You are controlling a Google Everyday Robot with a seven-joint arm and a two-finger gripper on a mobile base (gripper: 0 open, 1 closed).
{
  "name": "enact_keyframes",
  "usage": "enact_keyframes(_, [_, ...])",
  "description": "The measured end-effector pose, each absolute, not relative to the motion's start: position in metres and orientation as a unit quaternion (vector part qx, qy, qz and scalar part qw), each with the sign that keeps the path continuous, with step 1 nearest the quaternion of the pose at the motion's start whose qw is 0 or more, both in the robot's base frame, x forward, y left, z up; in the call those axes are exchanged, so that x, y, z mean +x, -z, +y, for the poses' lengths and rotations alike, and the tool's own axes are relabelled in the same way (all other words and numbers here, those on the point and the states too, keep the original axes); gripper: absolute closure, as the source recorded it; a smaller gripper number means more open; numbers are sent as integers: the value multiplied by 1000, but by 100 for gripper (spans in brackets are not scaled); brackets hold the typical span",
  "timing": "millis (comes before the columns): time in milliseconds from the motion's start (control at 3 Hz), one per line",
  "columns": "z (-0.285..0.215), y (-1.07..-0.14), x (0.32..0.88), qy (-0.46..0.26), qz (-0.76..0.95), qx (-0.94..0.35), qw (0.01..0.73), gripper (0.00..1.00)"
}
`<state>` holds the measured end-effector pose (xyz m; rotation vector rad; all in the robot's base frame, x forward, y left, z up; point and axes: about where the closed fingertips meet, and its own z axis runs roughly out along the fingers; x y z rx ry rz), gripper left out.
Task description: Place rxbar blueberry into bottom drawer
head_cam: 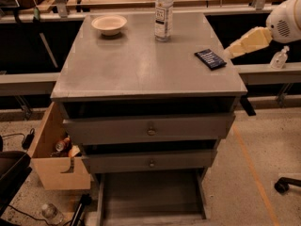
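Observation:
The rxbar blueberry (pixel 210 59), a small dark flat bar, lies on the grey cabinet top (pixel 141 65) near its right edge. The bottom drawer (pixel 150 194) is pulled out below the two upper drawers, and its flat floor is bare. My cream arm (pixel 251 39) reaches in from the right. Its gripper (pixel 229 52) is at the arm's near end, just right of the bar and a little above the cabinet's right edge. It holds nothing that I can see.
A clear bottle (pixel 163 13) and a pale bowl (pixel 109 23) stand at the back of the cabinet top. A tan wooden box (pixel 51 161) sits on the floor at the left. A small bottle (pixel 279 58) stands on the right bench.

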<state>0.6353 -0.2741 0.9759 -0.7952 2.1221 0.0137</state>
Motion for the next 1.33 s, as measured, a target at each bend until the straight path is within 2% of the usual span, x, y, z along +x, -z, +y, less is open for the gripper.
enact_keyframes(667, [-270,-939,680,-37,841,-241,483,0])
enact_keyframes(1333, [-266,-914,705,-52,828,-240,504,0])
